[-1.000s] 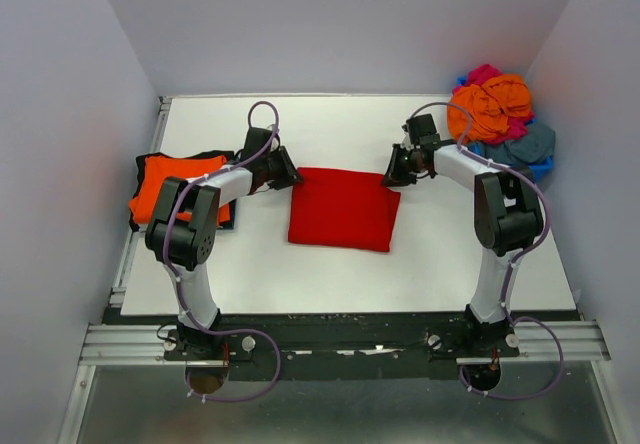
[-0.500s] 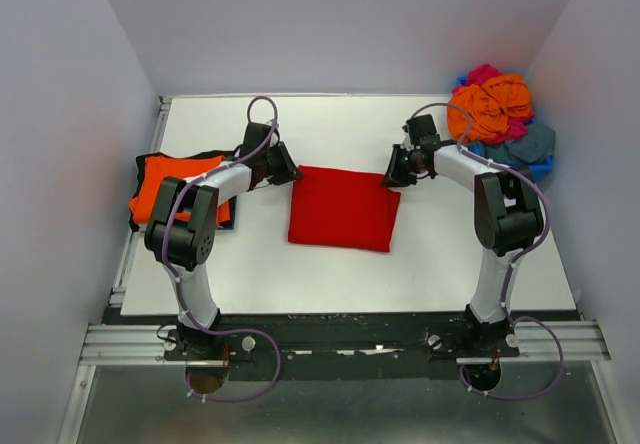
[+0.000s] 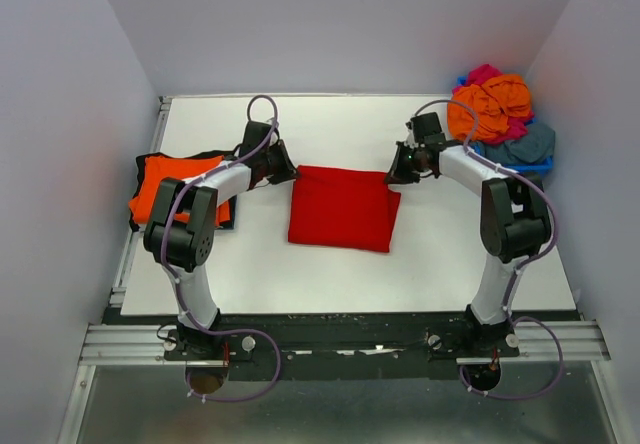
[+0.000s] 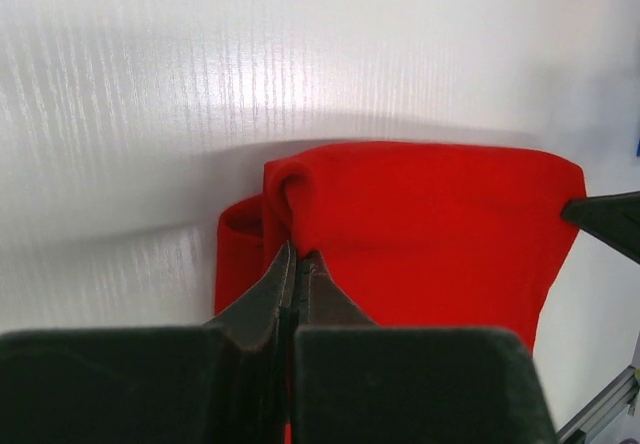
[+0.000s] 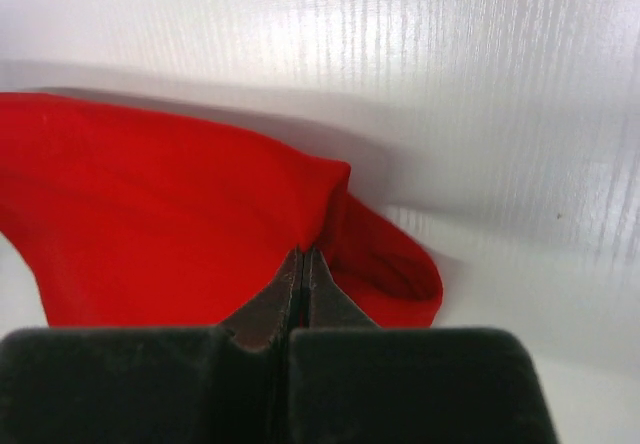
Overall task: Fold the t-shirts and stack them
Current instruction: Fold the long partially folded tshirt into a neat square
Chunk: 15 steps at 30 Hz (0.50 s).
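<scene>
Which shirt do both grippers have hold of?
The red t-shirt flat at mid-table: the left gripper and right gripper are each shut on a far corner. The folded orange shirt at left and the heap at right lie apart.

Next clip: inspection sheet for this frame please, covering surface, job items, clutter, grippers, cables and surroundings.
Surface: white table, ribbed finish.
Job's things: red t-shirt folded at centre; folded stack, orange on black, at the left edge; loose pile of orange, magenta and grey-blue shirts at far right.
Clutter: blue bin under the pile.
Grippers: left gripper and right gripper each shut on a far corner of the red t-shirt.
Cables: purple cables loop along both arms, off the cloth.
Surroundings: plain walls; metal frame rails and grey floor at the front.
</scene>
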Motion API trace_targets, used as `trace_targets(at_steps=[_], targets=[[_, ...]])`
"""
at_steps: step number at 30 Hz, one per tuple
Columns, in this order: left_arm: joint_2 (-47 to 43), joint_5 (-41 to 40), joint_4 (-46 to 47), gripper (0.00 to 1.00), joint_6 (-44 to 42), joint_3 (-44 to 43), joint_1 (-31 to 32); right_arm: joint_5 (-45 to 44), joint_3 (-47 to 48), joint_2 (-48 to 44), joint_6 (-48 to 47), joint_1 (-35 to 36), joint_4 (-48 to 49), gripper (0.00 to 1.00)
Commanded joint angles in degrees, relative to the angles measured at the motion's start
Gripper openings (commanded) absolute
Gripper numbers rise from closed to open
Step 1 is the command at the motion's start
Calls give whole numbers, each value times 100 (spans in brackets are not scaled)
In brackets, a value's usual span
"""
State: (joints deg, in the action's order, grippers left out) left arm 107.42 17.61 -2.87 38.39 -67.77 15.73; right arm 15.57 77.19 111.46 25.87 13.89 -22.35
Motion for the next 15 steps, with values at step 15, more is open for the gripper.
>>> trace_targets(at_steps=[15], targets=[[-3067,59,-213,0,230,1590,220,771,-2479,-3743,-82,-27,3,1]])
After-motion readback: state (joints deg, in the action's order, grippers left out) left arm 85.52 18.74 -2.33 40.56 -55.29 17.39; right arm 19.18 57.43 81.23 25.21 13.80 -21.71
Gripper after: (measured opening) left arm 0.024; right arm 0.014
